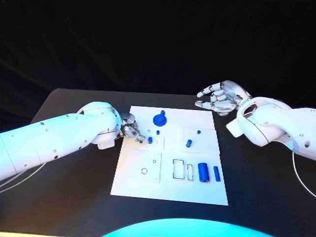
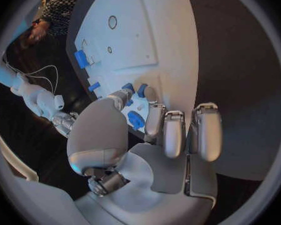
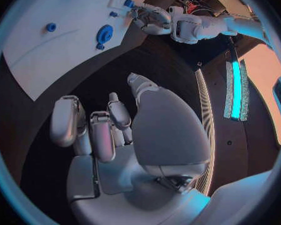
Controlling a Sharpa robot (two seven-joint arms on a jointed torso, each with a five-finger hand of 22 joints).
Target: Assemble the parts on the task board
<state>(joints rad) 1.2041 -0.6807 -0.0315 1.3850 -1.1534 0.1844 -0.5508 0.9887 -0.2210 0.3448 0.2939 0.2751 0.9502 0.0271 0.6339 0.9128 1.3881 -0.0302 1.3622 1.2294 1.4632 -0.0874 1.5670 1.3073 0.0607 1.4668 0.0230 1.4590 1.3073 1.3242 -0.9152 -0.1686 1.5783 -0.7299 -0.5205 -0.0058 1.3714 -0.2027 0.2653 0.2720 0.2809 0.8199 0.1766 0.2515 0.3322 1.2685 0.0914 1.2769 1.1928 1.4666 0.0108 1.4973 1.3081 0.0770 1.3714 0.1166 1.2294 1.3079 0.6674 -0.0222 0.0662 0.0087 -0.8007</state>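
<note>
1. We see a black table [image 1: 72, 197], and on its middle lies the white board [image 1: 201, 192], our landmark; behind the table all is dark.
2. On the board, near its far edge, stands a round blue wheel [image 1: 159, 119]. Toward the middle of the board is a small blue peg [image 1: 188, 143].
3. Near the board's near right corner stand a thick blue cylinder [image 1: 202, 173] and a thinner blue bar [image 1: 216, 173], just beside each other; beside them are empty rectangular slots [image 1: 178, 169], and more to the left a small ring mark [image 1: 143, 171].
4. Our left hand [image 1: 132, 129] is over the left edge of the board, its fingertips at a small blue piece [image 1: 150, 140]. In the left wrist view the fingers [image 2: 172, 132] hide part of the blue pieces, so we cannot tell if the hand pinches the piece or is only above it.
5. Our right hand [image 1: 219, 98] is above the table just beyond the board's far right corner, apart from the board. Its fingers [image 3: 93, 130] are loosely curled but apart, and it holds nothing.
</note>
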